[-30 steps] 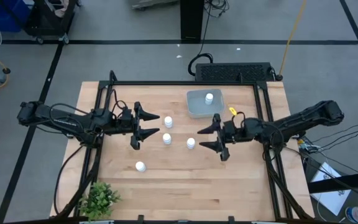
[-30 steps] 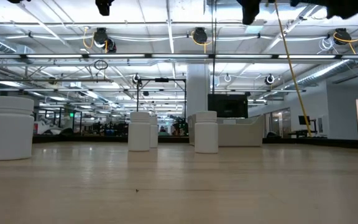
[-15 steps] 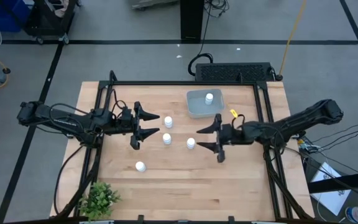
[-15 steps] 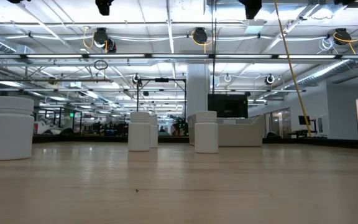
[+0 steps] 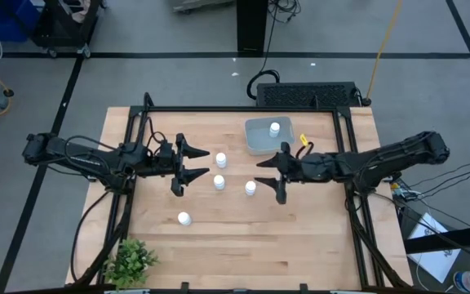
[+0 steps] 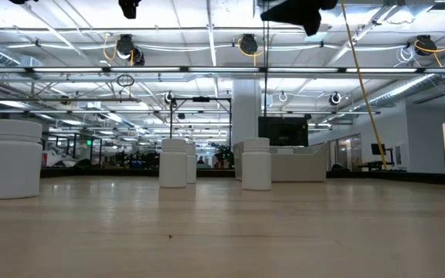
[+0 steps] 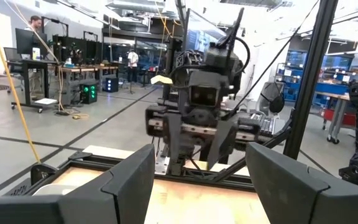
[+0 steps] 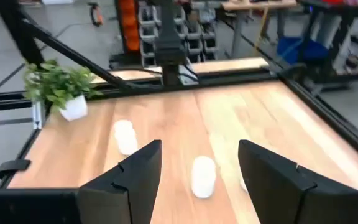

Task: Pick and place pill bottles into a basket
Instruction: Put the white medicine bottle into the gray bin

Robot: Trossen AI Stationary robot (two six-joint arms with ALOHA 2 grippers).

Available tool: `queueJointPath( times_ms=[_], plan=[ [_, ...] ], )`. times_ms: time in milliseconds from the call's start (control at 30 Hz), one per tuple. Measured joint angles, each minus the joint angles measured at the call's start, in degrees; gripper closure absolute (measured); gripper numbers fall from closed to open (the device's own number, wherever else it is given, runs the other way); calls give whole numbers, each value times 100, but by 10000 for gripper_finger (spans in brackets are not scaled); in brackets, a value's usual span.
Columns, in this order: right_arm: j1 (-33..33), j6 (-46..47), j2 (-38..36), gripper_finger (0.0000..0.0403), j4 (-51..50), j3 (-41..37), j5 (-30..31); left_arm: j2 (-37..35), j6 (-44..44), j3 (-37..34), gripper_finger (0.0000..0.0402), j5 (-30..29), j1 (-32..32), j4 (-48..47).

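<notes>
High view: the bench (image 5: 219, 245) carries four pill bottles standing loose, at (image 5: 220, 160), (image 5: 219, 181), (image 5: 250, 188) and (image 5: 184, 218). A fifth bottle (image 5: 275, 127) stands inside the basket (image 5: 255, 140) near the far edge. The right gripper (image 5: 271, 175) sits just beside the bottle right of centre, jaws spread and empty. The left gripper (image 5: 193, 167) waits left of the bottle group, jaws open, holding nothing.

Low view: four bottles stand upright on the bench; the nearest (image 6: 12, 158) is at the left edge.

Left wrist view: open jaws face the right arm (image 7: 201, 118).

Right wrist view: a bottle (image 8: 203, 177) lies between the open fingers (image 8: 129, 177), untouched; a potted plant (image 8: 64, 90) stands beyond.
</notes>
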Motion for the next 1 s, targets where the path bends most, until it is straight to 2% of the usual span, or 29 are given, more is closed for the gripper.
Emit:
queueJointPath(
  times_ms=[233,400,700,1000],
  plan=[
    [-315,216,611,196,-193,-2,-26,0,15,0,146,-55,0,71],
    [-471,337,989,177,-248,-2,-33,0,15,0,147,-55,0,72],
    [-485,577,1514,138,-241,-3,-37,0,70,0,146,-55,1,8],
    [-485,641,1941,133,-160,-5,-28,0,70,0,146,-52,1,9]
  ],
)
